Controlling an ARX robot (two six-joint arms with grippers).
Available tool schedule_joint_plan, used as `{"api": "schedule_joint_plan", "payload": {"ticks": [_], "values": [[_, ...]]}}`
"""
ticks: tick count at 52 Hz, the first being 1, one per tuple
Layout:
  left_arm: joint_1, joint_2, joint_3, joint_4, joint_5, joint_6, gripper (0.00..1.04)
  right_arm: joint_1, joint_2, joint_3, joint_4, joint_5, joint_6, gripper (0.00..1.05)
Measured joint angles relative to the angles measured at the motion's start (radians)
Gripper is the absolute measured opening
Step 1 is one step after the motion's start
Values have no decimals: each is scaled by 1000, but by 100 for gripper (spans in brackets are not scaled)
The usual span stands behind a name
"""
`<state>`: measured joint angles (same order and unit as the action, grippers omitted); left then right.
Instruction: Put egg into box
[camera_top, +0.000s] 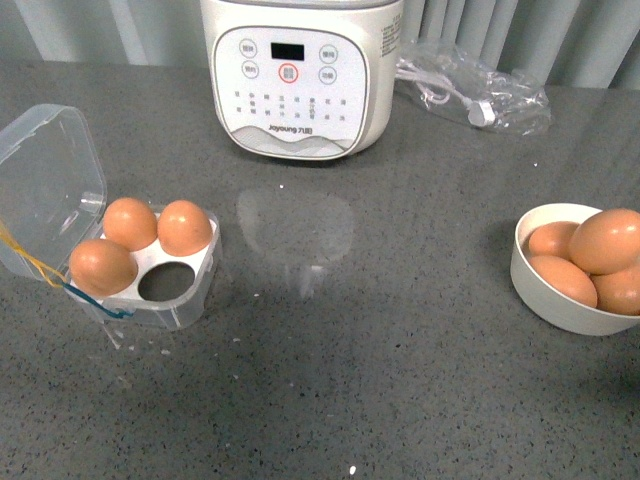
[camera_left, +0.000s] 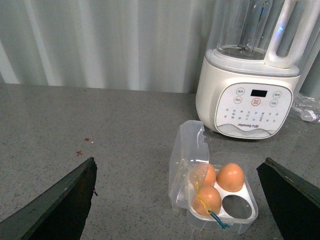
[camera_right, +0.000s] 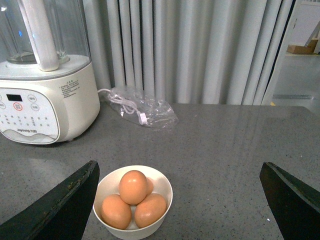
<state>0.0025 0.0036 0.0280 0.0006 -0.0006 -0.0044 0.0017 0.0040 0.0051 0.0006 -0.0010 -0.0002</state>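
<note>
The box (camera_top: 192, 303) sits open at the table's left, its clear lid (camera_top: 50, 175) folded back. Three brown eggs fill three of its cells, and the front right cell (camera_top: 165, 283) is empty. A white bowl (camera_top: 545, 298) at the right holds several brown eggs, with one egg (camera_top: 605, 240) on top. Neither gripper shows in the front view. My left gripper (camera_left: 179, 160) is open and held back from the box (camera_left: 247, 225). My right gripper (camera_right: 180, 163) is open with nothing between its fingers, held back from the bowl (camera_right: 131, 233) and the top egg (camera_right: 133, 186).
A white Joyoung blender (camera_top: 300, 75) stands at the back centre. A clear plastic bag with a white cable (camera_top: 470, 90) lies to its right. Grey curtains hang behind the grey speckled table (camera_top: 380, 330).
</note>
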Motion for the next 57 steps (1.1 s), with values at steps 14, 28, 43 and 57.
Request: {"api": "schedule_joint_plan", "payload": {"ticks": [14, 28, 43, 57], "values": [[0, 0, 0, 0, 0, 0, 98, 0, 0, 0, 0, 0, 0, 97], [0, 0, 0, 0, 0, 0, 98, 0, 0, 0, 0, 0, 0, 97], [0, 0, 0, 0, 2, 0, 98, 57, 320, 156, -246, 374, 229, 97], [0, 0, 0, 0, 0, 0, 98, -97, 812, 194, 200, 77, 58, 97]]}}
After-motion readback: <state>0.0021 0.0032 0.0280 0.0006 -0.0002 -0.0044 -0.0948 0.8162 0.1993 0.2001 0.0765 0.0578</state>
